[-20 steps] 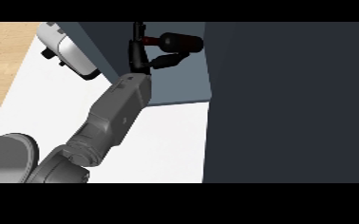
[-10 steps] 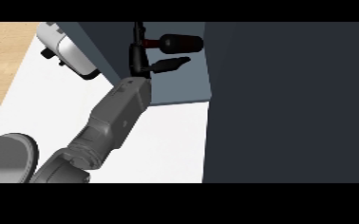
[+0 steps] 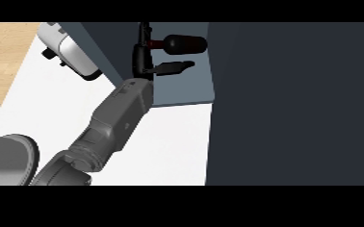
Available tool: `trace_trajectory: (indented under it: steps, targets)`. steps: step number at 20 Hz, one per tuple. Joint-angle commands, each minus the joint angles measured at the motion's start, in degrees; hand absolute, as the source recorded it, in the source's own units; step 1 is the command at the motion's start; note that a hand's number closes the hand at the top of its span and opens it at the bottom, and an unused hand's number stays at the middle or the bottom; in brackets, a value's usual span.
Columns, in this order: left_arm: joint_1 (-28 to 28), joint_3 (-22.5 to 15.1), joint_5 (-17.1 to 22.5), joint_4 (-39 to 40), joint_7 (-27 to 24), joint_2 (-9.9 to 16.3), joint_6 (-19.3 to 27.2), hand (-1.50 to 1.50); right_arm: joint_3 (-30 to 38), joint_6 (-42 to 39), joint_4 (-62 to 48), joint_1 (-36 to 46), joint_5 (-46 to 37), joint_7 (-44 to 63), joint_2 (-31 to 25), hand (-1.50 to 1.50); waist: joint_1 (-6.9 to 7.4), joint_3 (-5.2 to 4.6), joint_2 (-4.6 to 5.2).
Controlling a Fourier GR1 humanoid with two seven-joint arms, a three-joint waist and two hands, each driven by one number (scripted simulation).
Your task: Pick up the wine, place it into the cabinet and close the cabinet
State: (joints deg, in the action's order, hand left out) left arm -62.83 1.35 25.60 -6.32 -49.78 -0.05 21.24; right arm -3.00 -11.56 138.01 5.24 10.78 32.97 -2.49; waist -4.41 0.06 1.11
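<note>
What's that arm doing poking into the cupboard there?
The robot's left hand is reaching into the open cabinet, where a dark wine bottle lies on its side. The hand is beside the bottle with fingers straight, not wrapped round it. The cabinet door stands open at the right.

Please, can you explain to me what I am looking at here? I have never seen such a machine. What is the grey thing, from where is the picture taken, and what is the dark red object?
The picture is taken from the robot's head, looking steeply down at a white counter. The grey shape is one forearm, ending in a black hand with straight fingers. Only this arm shows, so I cannot say which it is. The dark red object is the wine. It lies inside the grey-blue cabinet, just beyond the hand, which does not hold it. The large dark panel on the right is probably the open cabinet door. A white appliance stands at the upper left.
</note>
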Motion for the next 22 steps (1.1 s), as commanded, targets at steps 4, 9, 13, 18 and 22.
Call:
trace_trajectory:
  steps: [4, 9, 13, 18, 22]
  targets:
    - [2.83, 0.15, 1.57, 0.01, 0.72, 0.04, -3.61, -1.50, -1.36, 1.78, 3.44, 0.79, 1.41, 3.54, 0.68, -1.50, 1.26, -0.14, -0.43]
    - [3.37, -1.34, 5.57, -1.87, 0.25, 0.05, -5.63, -1.50, -0.83, 3.09, 3.25, 4.19, 1.64, 6.13, -0.02, -1.50, 0.71, -0.14, -0.61]
    - [5.10, -2.62, 7.30, -2.38, -0.95, 0.04, -7.13, -1.50, -1.55, 2.36, 4.16, 0.23, 1.48, 3.14, 0.49, -1.50, 0.47, -0.11, -0.50]
    - [10.28, -9.89, 12.05, -8.08, -0.16, 0.05, -5.88, -1.50, -0.96, 3.28, 3.60, 2.23, 2.18, 5.48, 0.11, -1.50, 0.68, -0.12, -1.16]
    - [13.30, -18.33, 16.79, -17.24, 2.96, 0.05, -0.48, -1.50, -3.51, 5.38, 5.23, 2.65, -1.05, 6.92, 1.16, -1.50, 1.30, -0.11, -1.41]
